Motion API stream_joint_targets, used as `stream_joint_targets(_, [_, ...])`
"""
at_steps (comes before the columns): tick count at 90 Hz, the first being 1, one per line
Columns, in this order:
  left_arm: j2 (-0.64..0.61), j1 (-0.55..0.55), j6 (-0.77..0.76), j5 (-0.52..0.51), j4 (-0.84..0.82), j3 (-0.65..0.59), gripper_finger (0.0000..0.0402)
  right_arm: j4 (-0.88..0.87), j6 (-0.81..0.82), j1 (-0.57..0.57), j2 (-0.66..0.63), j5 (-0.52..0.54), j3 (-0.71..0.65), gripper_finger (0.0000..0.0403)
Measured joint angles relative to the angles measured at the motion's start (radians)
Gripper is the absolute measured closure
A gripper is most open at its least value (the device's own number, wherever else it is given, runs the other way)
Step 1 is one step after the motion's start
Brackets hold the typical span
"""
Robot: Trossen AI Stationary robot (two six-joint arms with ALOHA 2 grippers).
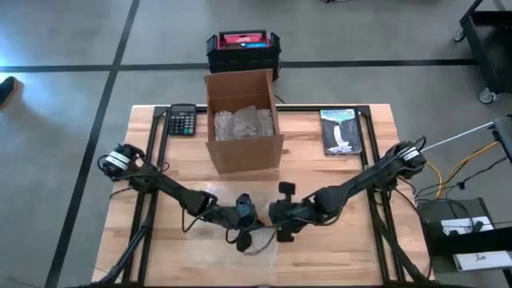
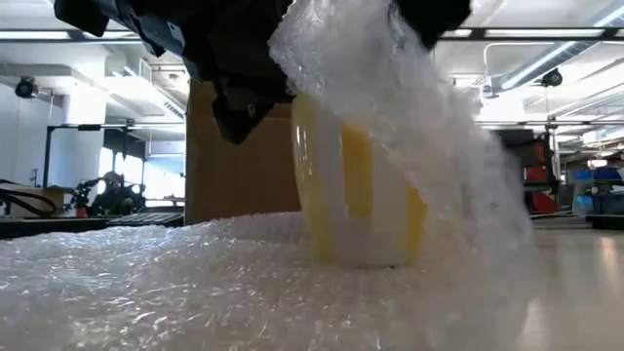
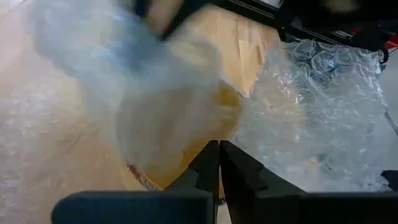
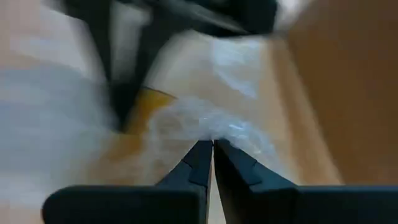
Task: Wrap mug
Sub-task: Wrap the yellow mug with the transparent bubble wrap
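High view: we see the left gripper (image 1: pixel 244 226) and right gripper (image 1: pixel 282 226) meeting over the bubble wrap (image 1: pixel 210 250) at the table's (image 1: pixel 376 136) near-middle, w/ a cardboard box (image 1: pixel 243 120) farther back. Low view: the yellow mug (image 2: pixel 359 195) stands upright on the wrap, a flap draped over it. Wrist views: both grippers' fingers (image 3: pixel 211 169) pinched tight on wrap, right fingers (image 4: pixel 200 163) likewise.

Mug half under wrap, I see it upright.
Yellow mug (image 2: pixel 356 200) stands on the bubble wrap (image 2: pixel 175 283); pale U-shaped marking faces me; a clear flap drapes over its top.
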Motion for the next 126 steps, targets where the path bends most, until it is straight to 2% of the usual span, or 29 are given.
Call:
stream_joint_targets(7, [0.000, 0.001, 0.000, 0.000, 0.001, 0.000, 0.0402, 0.031, 0.004, -0.001, 0.024, -0.082, 0.000, 0.0400])
stream_joint_targets(29, [-0.002, 0.004, 0.000, -0.001, 0.006, 0.000, 0.0402, 0.037, 0.032, -0.005, 0.122, -0.150, 0.002, 0.0401])
stream_joint_targets(64, [-0.116, -0.003, 0.027, 0.020, -0.129, 0.061, 0.0402, 0.018, 0.045, -0.005, 0.134, -0.168, 0.010, 0.0401])
stream_joint_targets(80, [-0.044, -0.001, 0.024, 0.056, -0.119, 0.048, 0.0402, 0.020, 0.045, -0.012, 0.134, -0.164, 0.010, 0.0401])
stream_joint_targets(99, [0.049, 0.018, 0.027, 0.058, 0.011, 0.050, 0.0402, 0.014, 0.047, -0.018, 0.127, -0.165, 0.010, 0.0401])
stream_joint_targets(126, [0.064, 0.028, -0.018, 0.054, 0.019, 0.050, 0.0402, -0.313, 0.048, -0.009, 0.051, -0.171, 0.163, 0.0401])
